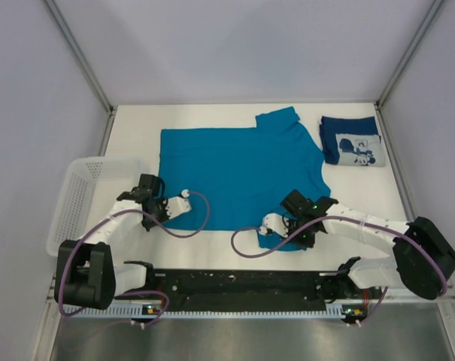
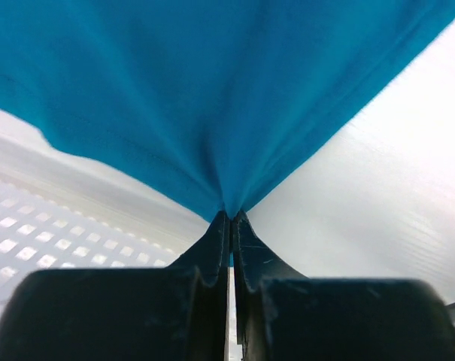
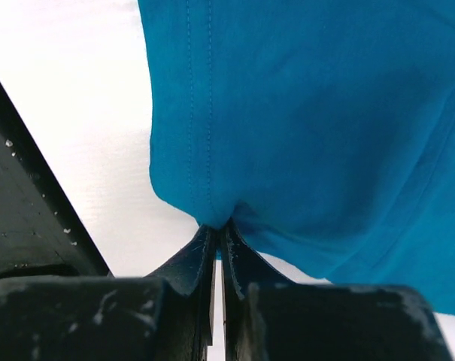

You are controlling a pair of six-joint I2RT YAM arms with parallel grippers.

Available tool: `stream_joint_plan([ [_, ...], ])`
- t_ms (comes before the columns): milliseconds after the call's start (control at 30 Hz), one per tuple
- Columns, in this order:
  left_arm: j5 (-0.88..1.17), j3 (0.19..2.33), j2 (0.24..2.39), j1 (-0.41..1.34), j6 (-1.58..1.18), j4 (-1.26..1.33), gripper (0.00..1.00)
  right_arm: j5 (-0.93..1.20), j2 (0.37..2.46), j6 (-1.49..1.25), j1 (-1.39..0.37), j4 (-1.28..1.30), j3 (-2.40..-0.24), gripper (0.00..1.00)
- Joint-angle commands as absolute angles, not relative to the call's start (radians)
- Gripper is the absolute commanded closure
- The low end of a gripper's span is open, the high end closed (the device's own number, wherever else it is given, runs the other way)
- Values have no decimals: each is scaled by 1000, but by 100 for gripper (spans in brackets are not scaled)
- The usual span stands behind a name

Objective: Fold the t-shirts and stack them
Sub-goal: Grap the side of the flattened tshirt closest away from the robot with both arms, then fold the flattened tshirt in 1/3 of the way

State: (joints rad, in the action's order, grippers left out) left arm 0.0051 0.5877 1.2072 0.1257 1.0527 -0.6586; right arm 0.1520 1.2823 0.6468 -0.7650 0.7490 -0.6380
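The teal-blue t-shirt (image 1: 238, 177) lies spread on the white table. My left gripper (image 1: 164, 204) is shut on its near left corner; in the left wrist view the cloth (image 2: 212, 98) is pinched at the gripper (image 2: 231, 218) and rises off the table. My right gripper (image 1: 296, 218) is shut on its near right hem; in the right wrist view the stitched hem (image 3: 287, 120) bunches at the gripper (image 3: 219, 228). The navy t-shirt (image 1: 351, 140) with a pale printed picture lies folded at the far right.
A white mesh basket (image 1: 80, 197) stands at the left edge of the table and shows in the left wrist view (image 2: 54, 241). Metal frame posts (image 1: 80, 56) rise at the back corners. The black base rail (image 1: 242, 289) runs along the near edge.
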Motion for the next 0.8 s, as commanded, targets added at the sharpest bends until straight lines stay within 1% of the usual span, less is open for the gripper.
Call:
stream_joint_plan([
  [0, 21, 718, 1233, 120, 967, -712, 100, 114, 1184, 658, -727, 810, -698, 100],
  [133, 32, 816, 1279, 118, 925, -726, 100, 117, 1126, 731, -586, 804, -791, 100],
  [267, 11, 896, 1353, 117, 890, -710, 100, 95, 1161, 814, -502, 775, -889, 100],
  [300, -35, 919, 1371, 115, 876, -703, 100, 95, 1182, 836, -480, 759, -909, 100],
  [367, -54, 969, 1411, 109, 855, -690, 100, 88, 1242, 871, -436, 727, -960, 100],
  [533, -58, 1090, 1514, 98, 819, -693, 100, 35, 1414, 957, -387, 681, -1106, 100],
  [767, -63, 1199, 1634, 97, 807, -698, 100, -49, 1598, 1074, -344, 657, -1290, 100],
])
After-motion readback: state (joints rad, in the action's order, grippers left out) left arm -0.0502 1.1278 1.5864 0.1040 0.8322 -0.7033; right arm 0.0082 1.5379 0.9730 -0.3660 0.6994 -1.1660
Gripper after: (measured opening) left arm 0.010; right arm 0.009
